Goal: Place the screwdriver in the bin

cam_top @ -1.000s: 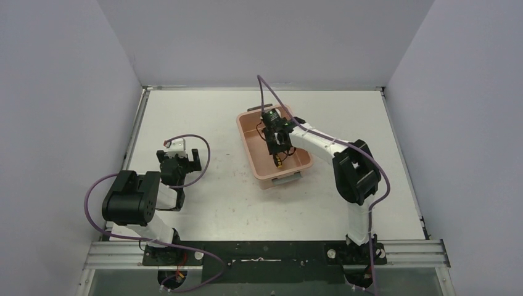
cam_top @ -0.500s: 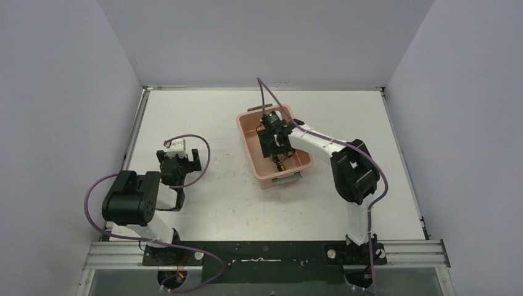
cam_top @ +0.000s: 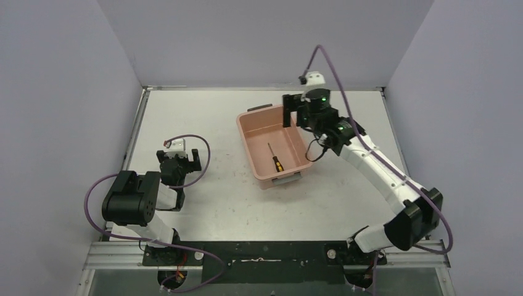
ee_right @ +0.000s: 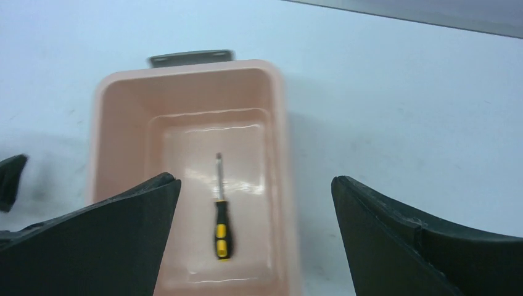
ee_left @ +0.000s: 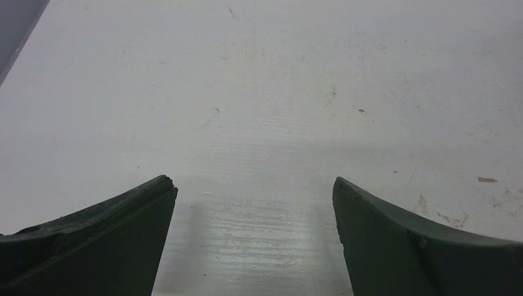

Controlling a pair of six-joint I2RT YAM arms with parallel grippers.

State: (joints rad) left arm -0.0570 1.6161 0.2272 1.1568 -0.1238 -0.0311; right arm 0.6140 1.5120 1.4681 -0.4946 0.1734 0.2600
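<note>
The screwdriver point(cam_top: 274, 157) lies flat on the floor of the salmon-pink bin point(cam_top: 247, 139), black-and-yellow handle toward the near end, touched by nothing. My right gripper point(cam_top: 292, 115) hangs open and empty above the bin's far right corner. In the right wrist view the screwdriver point(ee_right: 221, 216) shows inside the bin point(ee_right: 98, 123), far below the gap of the open right gripper point(ee_right: 254, 179). My left gripper point(cam_top: 179, 159) rests low over the table at the left, apart from the bin. In its wrist view the left gripper point(ee_left: 254, 180) is open over bare tabletop.
Grey clips sit on the bin's far end point(cam_top: 259, 109) and near end point(cam_top: 285, 180). White walls close the table in on three sides. A metal rail point(cam_top: 265, 253) runs along the near edge by the arm bases.
My right gripper opened and let go of the screwdriver, which now lies in the bin. The right arm then rose and drew back toward the far right. The left arm stayed still.
</note>
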